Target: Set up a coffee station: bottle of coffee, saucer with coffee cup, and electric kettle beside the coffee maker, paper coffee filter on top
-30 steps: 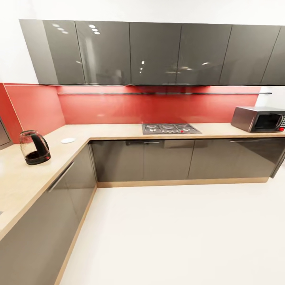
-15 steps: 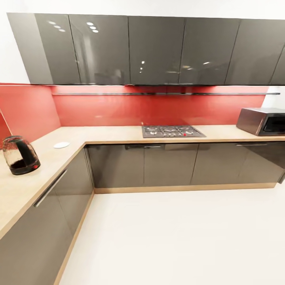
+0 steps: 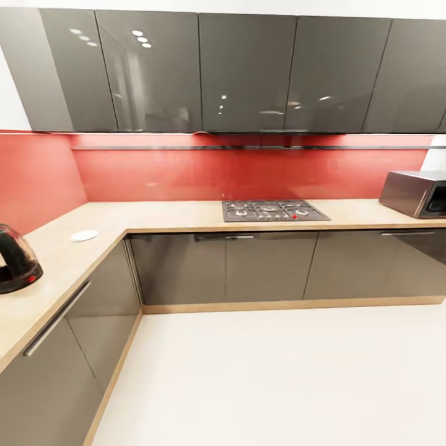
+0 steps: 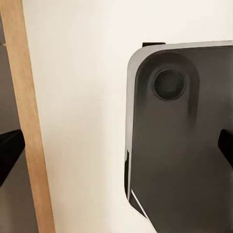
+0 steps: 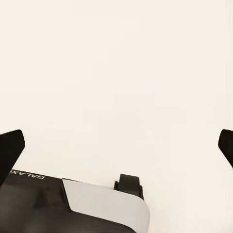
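Observation:
The electric kettle [image 3: 15,260], clear glass with a black base and handle, stands on the countertop [image 3: 173,215] at the left edge of the head view, partly cut off. Farther back on the same left run lies the small round white saucer [image 3: 84,235], with nothing on it. The coffee maker, bottle of coffee, paper coffee filter and coffee cup are out of view. My left gripper [image 4: 116,150] is open over the pale floor beside the robot's dark base. My right gripper [image 5: 117,148] is open too, with bare floor between its fingers.
The L-shaped countertop runs along a red backsplash under dark grey wall cabinets. A gas hob [image 3: 272,210] is set in the back run and a steel microwave [image 3: 416,193] stands at the far right. Pale floor [image 3: 279,378] spreads in front of the drawer fronts.
The whole head view has shifted, so the camera has moved: the kettle and saucer now sit farther left in the picture and the microwave is cut off at the right.

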Motion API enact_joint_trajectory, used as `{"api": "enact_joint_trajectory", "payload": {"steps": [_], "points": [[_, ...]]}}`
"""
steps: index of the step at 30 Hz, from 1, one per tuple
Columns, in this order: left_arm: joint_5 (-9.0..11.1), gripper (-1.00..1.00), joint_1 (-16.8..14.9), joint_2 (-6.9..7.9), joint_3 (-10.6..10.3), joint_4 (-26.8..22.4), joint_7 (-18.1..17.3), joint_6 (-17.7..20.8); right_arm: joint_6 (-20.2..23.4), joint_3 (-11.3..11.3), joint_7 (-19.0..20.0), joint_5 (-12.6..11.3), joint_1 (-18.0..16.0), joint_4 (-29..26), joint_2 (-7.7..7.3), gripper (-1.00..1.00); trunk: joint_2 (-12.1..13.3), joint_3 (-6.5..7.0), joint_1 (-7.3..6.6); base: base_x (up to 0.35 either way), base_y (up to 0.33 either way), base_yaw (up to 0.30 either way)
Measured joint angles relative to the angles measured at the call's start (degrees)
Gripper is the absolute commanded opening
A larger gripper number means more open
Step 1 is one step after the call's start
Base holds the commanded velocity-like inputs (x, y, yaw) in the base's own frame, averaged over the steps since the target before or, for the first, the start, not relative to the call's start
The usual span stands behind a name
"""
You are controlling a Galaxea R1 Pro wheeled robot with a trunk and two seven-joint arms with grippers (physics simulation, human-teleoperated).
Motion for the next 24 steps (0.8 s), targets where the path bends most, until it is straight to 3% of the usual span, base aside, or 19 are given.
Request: {"api": "enact_joint_trajectory", "payload": {"steps": [10,24], "points": [[0.0,1.00,0.0,0.00,0.0,0.0,0.0,0.0,0.0,0.0,0.0,0.0,0.0,0.0,0.00,1.00,0.0,0.00,0.00,0.338,0.000,0.068],[0.0,1.00,0.0,0.00,0.2,0.1,0.0,-0.1,0.0,0.0,0.0,0.0,0.0,0.1,0.00,1.00,0.0,0.00,0.00,0.338,-0.055,0.262]]}}
